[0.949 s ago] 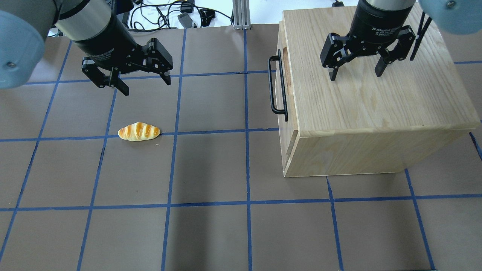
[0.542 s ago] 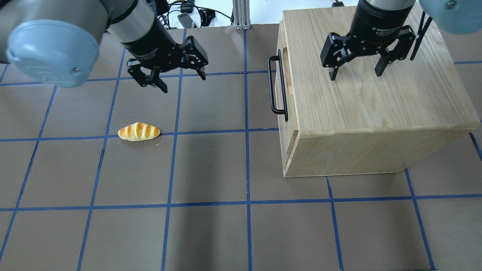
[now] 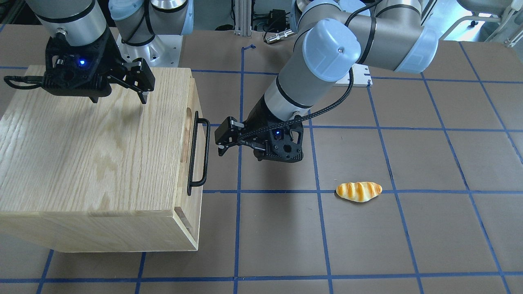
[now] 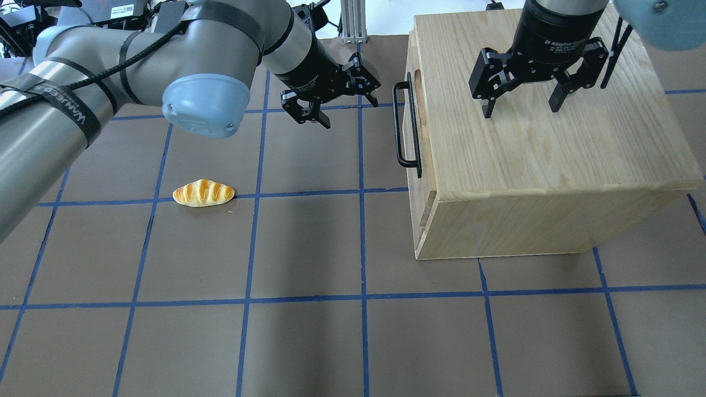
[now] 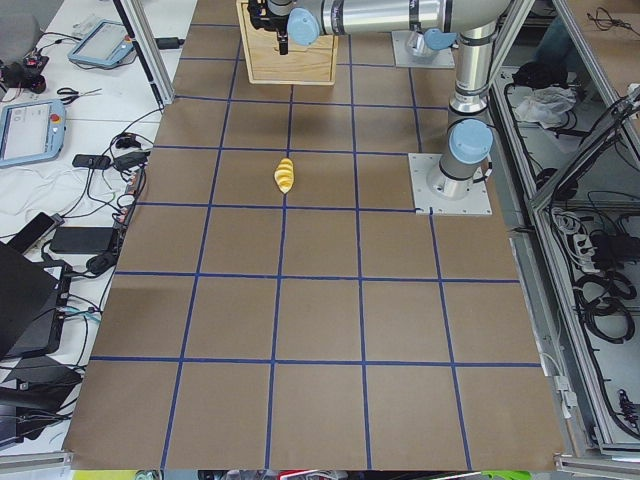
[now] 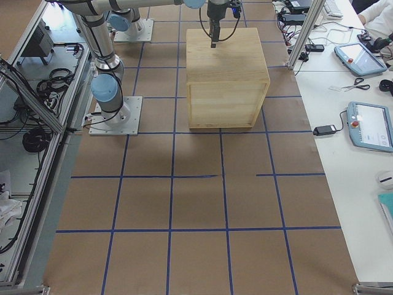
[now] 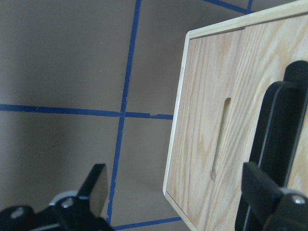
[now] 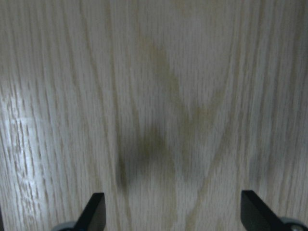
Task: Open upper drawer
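The upper drawer (image 4: 414,144) is shut, in the side of a light-oak cabinet (image 4: 540,138) that faces the table's middle. Its black bar handle (image 4: 405,124) stands out from the front. In the left wrist view I see the front's oblong slot (image 7: 220,139) and the handle (image 7: 274,154) close up. My left gripper (image 4: 349,112) is open and empty, a short way from the handle's far end, apart from it; it also shows in the front-facing view (image 3: 222,143). My right gripper (image 4: 520,110) is open and empty, hovering just above the cabinet's top.
A toy bread roll (image 4: 203,193) lies on the brown mat to the left of the cabinet. Blue tape lines grid the mat. Cables and a metal post (image 4: 351,19) sit at the table's far edge.
My left arm has swung right across the mat, from far left to just beside the drawer handle. The right gripper, the drawer and the bread roll have not moved.
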{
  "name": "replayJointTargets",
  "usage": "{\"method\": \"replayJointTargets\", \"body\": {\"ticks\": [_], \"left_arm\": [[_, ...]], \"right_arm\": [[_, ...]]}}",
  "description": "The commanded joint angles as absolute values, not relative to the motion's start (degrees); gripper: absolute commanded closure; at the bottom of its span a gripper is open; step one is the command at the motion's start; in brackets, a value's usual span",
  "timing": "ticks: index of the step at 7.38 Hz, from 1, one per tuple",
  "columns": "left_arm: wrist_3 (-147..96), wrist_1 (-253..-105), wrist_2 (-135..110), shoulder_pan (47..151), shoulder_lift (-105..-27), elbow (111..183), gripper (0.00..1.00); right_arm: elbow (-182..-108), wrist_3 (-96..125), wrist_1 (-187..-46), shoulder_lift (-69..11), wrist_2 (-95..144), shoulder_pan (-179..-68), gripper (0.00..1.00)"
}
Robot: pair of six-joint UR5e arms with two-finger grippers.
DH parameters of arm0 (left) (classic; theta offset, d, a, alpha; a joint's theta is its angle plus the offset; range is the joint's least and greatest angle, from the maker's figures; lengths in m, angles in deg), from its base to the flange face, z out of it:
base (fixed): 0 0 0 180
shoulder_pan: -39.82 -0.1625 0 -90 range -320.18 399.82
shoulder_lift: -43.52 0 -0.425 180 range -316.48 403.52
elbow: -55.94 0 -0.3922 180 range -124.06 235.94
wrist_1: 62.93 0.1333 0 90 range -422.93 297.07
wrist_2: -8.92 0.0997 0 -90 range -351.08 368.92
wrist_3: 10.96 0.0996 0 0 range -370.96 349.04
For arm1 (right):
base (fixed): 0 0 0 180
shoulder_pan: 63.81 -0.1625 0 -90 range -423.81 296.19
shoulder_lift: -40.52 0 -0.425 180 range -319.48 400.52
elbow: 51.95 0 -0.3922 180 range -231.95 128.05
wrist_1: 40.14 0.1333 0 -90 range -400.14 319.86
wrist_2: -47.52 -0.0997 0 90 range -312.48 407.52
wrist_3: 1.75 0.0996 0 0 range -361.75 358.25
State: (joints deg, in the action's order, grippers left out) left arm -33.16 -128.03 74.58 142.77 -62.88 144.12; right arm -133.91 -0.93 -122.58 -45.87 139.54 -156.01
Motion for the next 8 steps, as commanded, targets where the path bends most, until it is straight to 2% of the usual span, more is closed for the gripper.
{"method": "replayJointTargets", "body": {"ticks": [1,8], "left_arm": [[-33.1,-126.8,72.3,143.7,-64.6,144.3,0.0],[-31.3,-126.3,69.5,145.0,-64.7,144.6,0.0]], "right_arm": [[-133.9,-1.0,-122.6,-45.9,139.5,-156.0,0.0],[-133.9,-0.9,-122.6,-45.9,139.5,-156.0,0.0]]}}
